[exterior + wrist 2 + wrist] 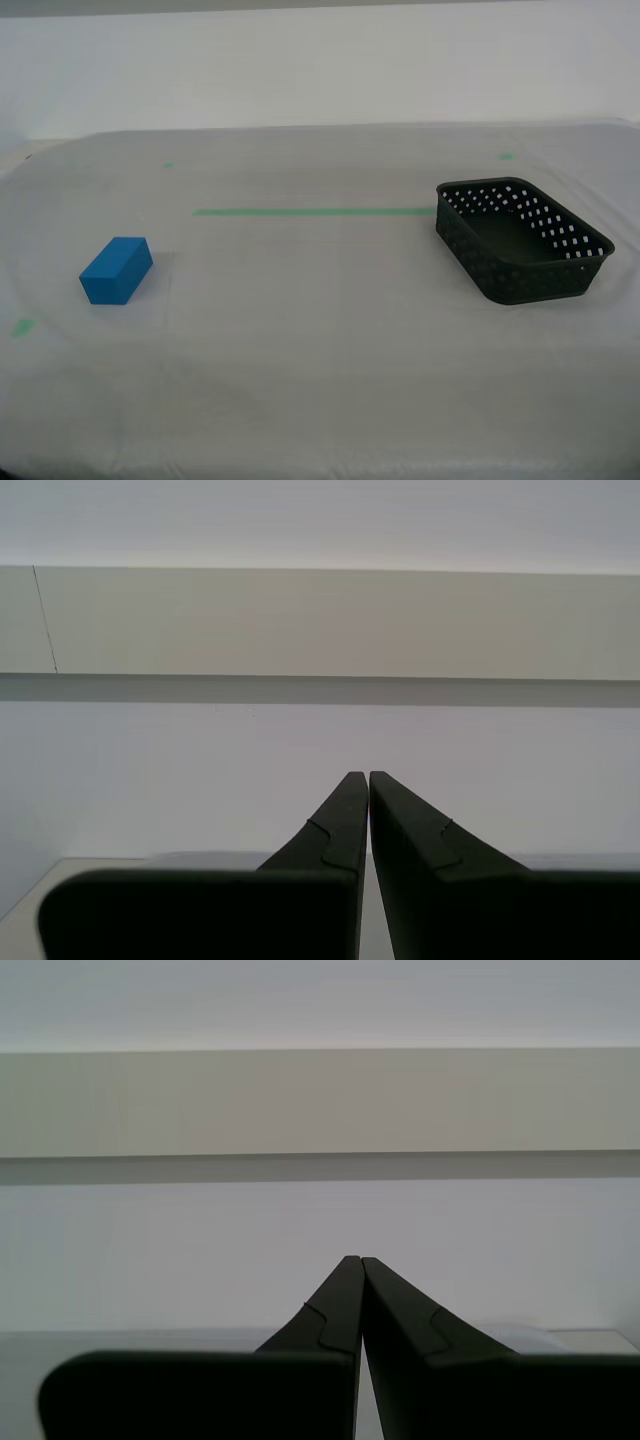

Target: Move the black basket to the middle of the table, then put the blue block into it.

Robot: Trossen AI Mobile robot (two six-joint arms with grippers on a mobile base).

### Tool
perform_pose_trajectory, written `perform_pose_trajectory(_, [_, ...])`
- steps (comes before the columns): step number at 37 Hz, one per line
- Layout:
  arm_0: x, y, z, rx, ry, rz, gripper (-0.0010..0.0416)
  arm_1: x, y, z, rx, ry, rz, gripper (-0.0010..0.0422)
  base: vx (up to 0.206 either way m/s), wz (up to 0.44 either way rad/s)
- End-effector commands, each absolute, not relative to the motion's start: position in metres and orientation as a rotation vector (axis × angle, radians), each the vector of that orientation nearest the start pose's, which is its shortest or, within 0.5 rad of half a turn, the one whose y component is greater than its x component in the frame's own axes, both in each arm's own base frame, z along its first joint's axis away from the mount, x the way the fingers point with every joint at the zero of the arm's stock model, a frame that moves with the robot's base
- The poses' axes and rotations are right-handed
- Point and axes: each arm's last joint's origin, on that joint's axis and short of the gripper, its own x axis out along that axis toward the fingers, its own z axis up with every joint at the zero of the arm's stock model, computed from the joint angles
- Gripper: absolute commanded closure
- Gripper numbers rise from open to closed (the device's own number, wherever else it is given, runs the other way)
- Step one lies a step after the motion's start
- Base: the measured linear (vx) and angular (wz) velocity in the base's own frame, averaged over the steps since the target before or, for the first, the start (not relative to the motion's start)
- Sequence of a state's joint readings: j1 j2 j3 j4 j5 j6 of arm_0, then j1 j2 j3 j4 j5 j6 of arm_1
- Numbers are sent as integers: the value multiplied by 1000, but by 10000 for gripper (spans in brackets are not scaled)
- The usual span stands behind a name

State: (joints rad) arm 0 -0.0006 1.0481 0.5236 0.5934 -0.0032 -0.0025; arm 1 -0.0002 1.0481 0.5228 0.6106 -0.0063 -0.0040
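Nothing begun yet. Black basket (522, 241) sitting far out at three o'clock of the exterior view, empty, set askew with one corner touching the end of the green tape line (315, 211). Blue block (116, 269) lying flat near nine o'clock, well apart from the basket, bare worktop (320, 340) between them. No arm visible in the exterior view.

First pincer (353, 1260) clenched, tips meeting with nothing between them, aimed at a pale wall rather than the worktop. Second pincer (359, 776) likewise closed on nothing (only a hairline gap showing at the tips), also looking at the wall.

Step in hand, by judgement: shifting the basket to the centre. Best done by opening one pincer first, descending over the rim rather than the perforated wall, and pinching one wall from above, one finger inside and one outside. Taking the wall nearest the centre would likely allow a straight drag toward nine o'clock without twisting. Worth keeping the basket low or sliding, since the cloth could wrinkle and snag a corner. Sensible stopping place: below the tape line's midpoint, short of the block, leaving room to approach the block afterwards.
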Motion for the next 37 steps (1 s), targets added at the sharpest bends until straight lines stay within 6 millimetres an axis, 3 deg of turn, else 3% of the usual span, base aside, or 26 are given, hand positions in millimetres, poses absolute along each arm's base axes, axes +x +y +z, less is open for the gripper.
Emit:
perform_pose_trajectory(1, [227, 0, 268, -7, -70, 4, 406, 227, 0, 269, -3, -83, 6, 412, 0, 0])
perform_pose_trajectory(37, [227, 0, 268, -8, -70, 4, 406, 227, 0, 269, -3, -83, 6, 412, 0, 0])
